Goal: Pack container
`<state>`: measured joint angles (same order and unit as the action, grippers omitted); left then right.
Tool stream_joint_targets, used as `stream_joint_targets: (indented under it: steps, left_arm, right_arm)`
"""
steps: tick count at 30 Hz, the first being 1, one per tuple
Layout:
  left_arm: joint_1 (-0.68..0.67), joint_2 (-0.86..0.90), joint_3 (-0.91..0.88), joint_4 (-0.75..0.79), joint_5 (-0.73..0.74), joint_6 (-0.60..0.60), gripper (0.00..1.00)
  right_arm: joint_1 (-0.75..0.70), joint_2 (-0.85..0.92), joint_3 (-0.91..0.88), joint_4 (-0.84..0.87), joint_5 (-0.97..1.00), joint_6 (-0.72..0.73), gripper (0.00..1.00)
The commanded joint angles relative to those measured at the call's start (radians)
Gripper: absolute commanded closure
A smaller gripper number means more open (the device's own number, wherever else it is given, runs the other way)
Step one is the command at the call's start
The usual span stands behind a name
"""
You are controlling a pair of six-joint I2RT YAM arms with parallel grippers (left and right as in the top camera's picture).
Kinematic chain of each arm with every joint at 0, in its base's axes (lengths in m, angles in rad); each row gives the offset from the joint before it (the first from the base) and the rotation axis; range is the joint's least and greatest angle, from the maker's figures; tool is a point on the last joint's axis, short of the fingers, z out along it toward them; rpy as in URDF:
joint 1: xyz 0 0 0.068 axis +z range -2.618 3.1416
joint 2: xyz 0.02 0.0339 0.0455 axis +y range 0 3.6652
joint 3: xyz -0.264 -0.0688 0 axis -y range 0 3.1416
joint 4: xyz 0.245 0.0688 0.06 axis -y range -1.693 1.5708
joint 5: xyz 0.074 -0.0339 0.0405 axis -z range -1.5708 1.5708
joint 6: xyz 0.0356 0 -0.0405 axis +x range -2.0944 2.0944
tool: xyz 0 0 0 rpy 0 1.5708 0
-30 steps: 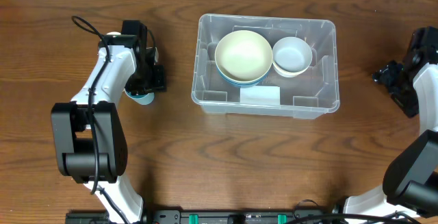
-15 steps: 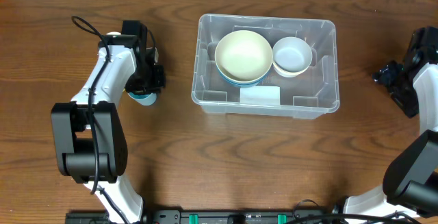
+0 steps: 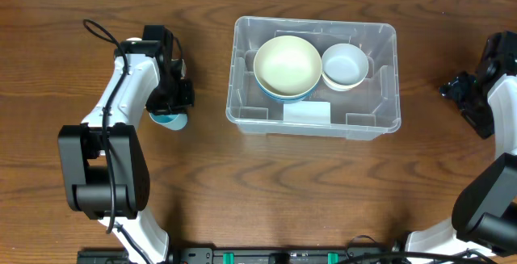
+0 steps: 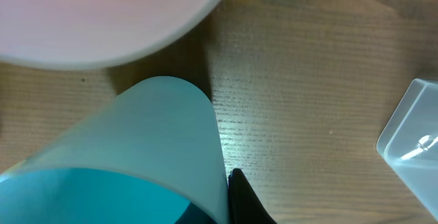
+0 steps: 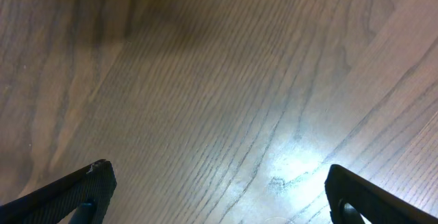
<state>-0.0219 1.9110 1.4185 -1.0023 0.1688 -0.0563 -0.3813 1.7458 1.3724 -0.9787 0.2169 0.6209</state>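
The left gripper (image 3: pixel 173 101) is pinched tight on the small light-blue plastic cup (image 3: pixel 169 120) at the left of the overhead view (the picking-up step, I think). The big clear plastic container (image 3: pixel 355 127) sits upper middle. Next, lift the cup over its rim. The right gripper (image 5: pixel 220 190) holds its fingers wide apart, far right.
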Motion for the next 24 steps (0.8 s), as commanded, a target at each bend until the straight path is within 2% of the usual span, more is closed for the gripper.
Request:
stream_joint_targets:
  steps: [1, 7, 13, 19, 24]
  left_arm:
    - [0.001, -0.023, 0.026, -0.038, 0.0, -0.013, 0.94]
    - [-0.011, -0.116, 0.083, -0.114, 0.007, -0.012, 0.94]
    - [-0.08, -0.323, 0.145, -0.156, 0.011, -0.021, 0.94]
    - [-0.192, -0.543, 0.158, -0.052, 0.014, -0.094, 0.94]
    - [-0.296, -0.604, 0.158, 0.019, 0.014, -0.099, 0.94]
  right_arm:
    - [-0.006, 0.003, -0.002, -0.001, 0.009, 0.014, 0.01]
    - [-0.006, 0.003, -0.002, -0.001, 0.009, 0.014, 0.01]
    - [-0.006, 0.003, -0.002, -0.001, 0.009, 0.014, 0.01]
    - [-0.006, 0.003, -0.002, -0.001, 0.009, 0.014, 0.01]
    - [-0.006, 0.003, -0.002, -0.001, 0.009, 0.014, 0.01]
